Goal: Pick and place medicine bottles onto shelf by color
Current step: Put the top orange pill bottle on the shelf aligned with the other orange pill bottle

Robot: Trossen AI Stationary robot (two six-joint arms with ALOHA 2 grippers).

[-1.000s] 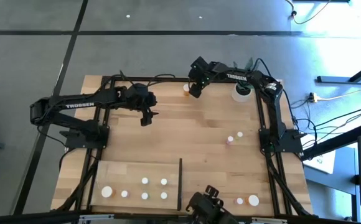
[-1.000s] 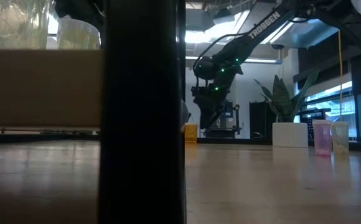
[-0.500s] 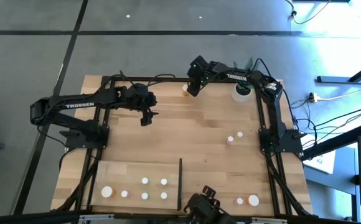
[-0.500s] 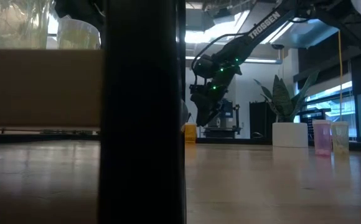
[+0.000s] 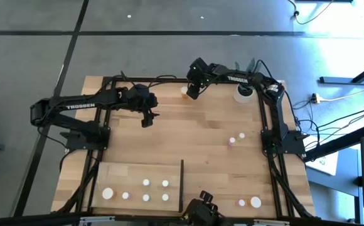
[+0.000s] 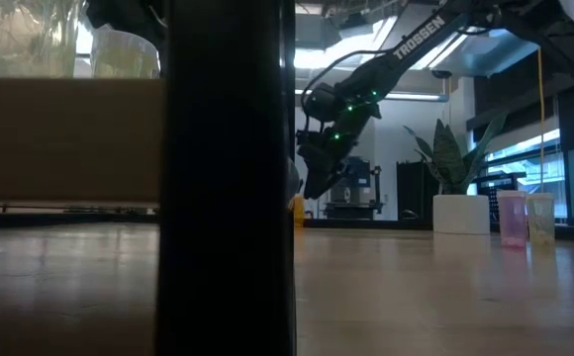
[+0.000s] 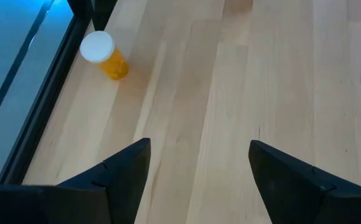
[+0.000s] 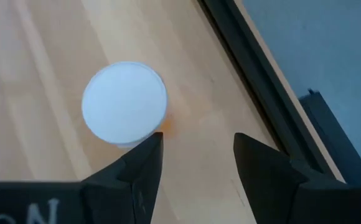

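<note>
An orange bottle with a white cap (image 8: 124,102) stands on the tabletop by the far rail; it also shows in the high view (image 5: 184,91) and in the low view (image 6: 297,209). My right gripper (image 8: 196,140) is open just above it and a little to its right (image 5: 191,93), its left finger touching the bottle. My left gripper (image 5: 147,119) is open and empty over the table's far left part; the left wrist view (image 7: 199,146) shows an orange bottle (image 7: 106,55) farther off. The shelf (image 5: 128,171) lies at the near left, with several white-capped bottles (image 5: 146,183) standing on it.
A white plant pot (image 5: 243,94) stands at the far right. A pink bottle (image 5: 232,142) and a green one (image 5: 241,135) stand at mid right, and two more bottles (image 5: 249,202) at the near right. The shelf's black strip (image 5: 182,185) stands upright. Black rails (image 8: 243,68) frame the table.
My right gripper has moved a little toward the table's left edge, closing in over the orange bottle. The bottle has moved a little to the left.
</note>
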